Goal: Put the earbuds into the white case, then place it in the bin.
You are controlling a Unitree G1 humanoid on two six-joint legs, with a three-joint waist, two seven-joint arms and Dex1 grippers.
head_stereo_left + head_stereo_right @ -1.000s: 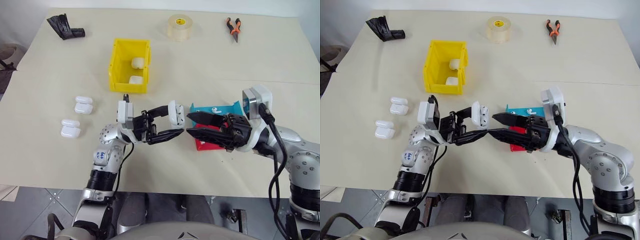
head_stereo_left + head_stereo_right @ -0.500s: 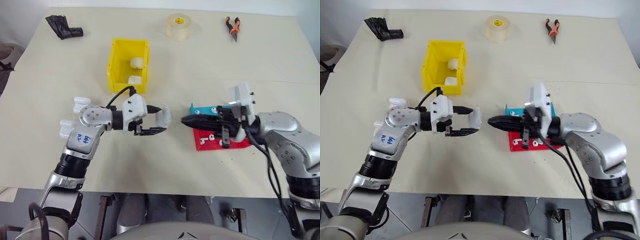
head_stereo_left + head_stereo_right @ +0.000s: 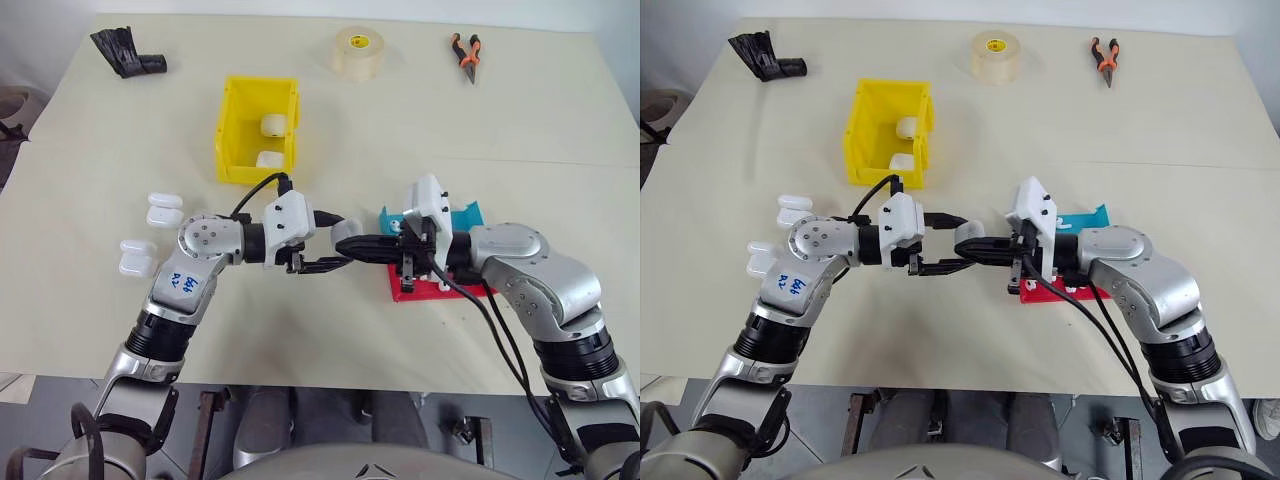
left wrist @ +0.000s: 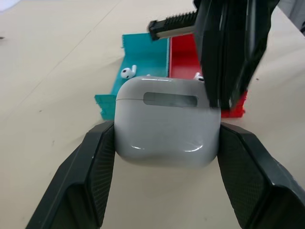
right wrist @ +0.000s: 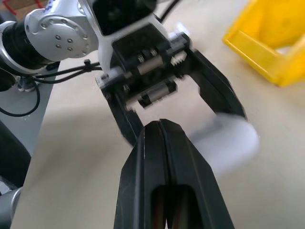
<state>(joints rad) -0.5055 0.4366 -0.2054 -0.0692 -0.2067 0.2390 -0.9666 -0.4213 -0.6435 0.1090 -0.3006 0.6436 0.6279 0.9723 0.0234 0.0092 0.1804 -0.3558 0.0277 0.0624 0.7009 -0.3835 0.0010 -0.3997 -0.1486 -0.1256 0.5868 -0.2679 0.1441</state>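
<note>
- At the far left of the table (image 3: 420,380) we see two open white cases, one farther back and one nearer us.
- At the back left corner lies a crumpled black object (image 3: 128,53).
- The yellow bin (image 3: 258,130) stands behind the left arm, well apart from both claws; two white cases (image 3: 271,142) already lie inside it.
- Our left claw (image 3: 336,250) points toward the right and is clamped on the white case (image 4: 167,121). In the left wrist view the two black fingers (image 4: 93,171) press against opposite sides of that case, lid seam uppermost, and the case is lifted clear of the table.
- A roll of clear tape (image 3: 358,53) sits at the back, near the middle.
- Our right claw (image 3: 362,248) points toward the left with its fingers pressed fully together, gripping nothing that we can make out. Its tip meets the white case in the left claw; we cannot tell whether they actually touch.
- Beneath the right forearm lie the shallow blue tray (image 3: 462,214) and the red tray (image 3: 425,289), side by side. One of the earbuds (image 4: 126,72) rests in the blue tray.
- Orange-handled pliers (image 3: 465,52) lie at the back right.
</note>
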